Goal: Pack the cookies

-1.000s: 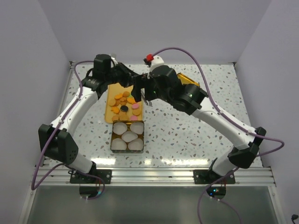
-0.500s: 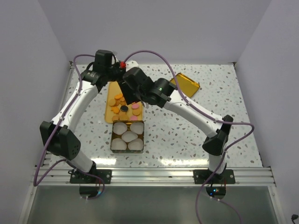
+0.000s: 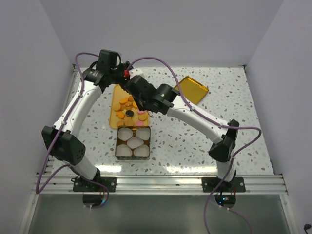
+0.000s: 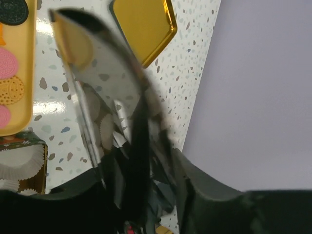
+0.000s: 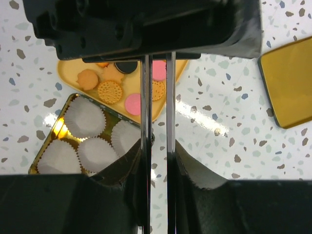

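Five white paper cups sit in gold tin; cookies lie on yellow tray just behind it. Left gripper & right gripper meet over tray, tips hidden: can't tell if clenched or released. Gold lid lies apart, at right.

No legible text, no labels or brands, no numbers or signs

Orange, tan, pink and black cookies (a tan one dot-patterned) sit on a yellow tray, the counter is white with grey-brown speckles, the lid shines gold, the gold-rimmed tin holds white fluted paper cups — and the cables are purple.
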You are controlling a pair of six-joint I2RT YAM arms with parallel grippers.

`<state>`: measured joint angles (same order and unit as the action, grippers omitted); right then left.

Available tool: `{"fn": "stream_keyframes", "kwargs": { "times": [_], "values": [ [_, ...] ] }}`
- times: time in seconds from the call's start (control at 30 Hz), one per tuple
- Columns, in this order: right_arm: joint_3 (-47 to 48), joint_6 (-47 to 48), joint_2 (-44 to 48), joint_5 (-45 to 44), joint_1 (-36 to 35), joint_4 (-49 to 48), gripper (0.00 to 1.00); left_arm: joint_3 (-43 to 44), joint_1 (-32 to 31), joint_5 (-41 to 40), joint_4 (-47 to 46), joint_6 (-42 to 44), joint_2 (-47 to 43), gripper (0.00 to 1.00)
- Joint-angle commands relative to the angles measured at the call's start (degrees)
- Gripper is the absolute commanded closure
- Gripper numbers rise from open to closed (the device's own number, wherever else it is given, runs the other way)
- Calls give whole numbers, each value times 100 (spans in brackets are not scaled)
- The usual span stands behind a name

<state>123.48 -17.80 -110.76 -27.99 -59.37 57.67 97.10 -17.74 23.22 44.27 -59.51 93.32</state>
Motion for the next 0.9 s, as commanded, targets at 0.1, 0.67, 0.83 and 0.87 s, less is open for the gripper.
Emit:
{"fn": "stream_keyframes", "kwargs": {
  "times": [0.1,0.67,0.83,0.87],
  "values": [
    [-193,-311,133,83,-30,60,82,318,69,86,143,211,-164,33],
    [-1125,-936,390,1585,840,-221,80,-1201,1255,-863,1259,1624,-1825,0],
    [-1054,-900,64,2287,840,-142,69,-1615,1396,-1372,1610,2118,-2458,0],
    [-1063,-918,-6,2367,840,-142,68,-1659,1396,-1451,1689,2258,-2607,0]
  ]
}}
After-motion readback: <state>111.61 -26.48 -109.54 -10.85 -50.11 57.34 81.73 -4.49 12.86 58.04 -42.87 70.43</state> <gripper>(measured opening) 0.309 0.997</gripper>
